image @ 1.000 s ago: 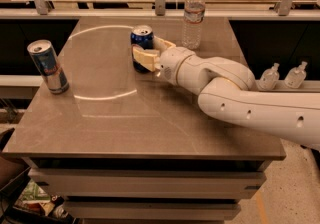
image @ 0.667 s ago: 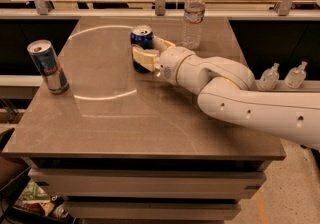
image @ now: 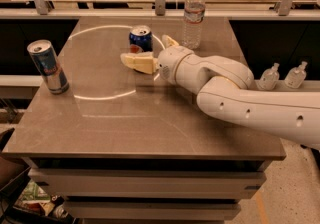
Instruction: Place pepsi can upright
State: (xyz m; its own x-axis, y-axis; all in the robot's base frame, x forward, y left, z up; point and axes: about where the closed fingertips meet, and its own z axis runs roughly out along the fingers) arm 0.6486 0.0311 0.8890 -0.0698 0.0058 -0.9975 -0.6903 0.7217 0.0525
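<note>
The pepsi can [image: 141,38], short and dark blue with a silver top, stands upright on the table at the back middle. My gripper [image: 146,49] is right beside it, at its right front. The gripper is open: one cream finger [image: 136,62] lies in front of the can and the other finger [image: 169,41] shows to the can's right. The can stands in the gap between them, and I cannot tell whether a finger touches it. My white arm [image: 235,93] reaches in from the right.
A taller slim silver-blue can [image: 48,66] stands upright near the table's left edge. A clear water bottle [image: 193,16] stands behind my wrist. Two small bottles [image: 282,75] sit off the table to the right. The brown table [image: 125,123] has a white arc marked on it.
</note>
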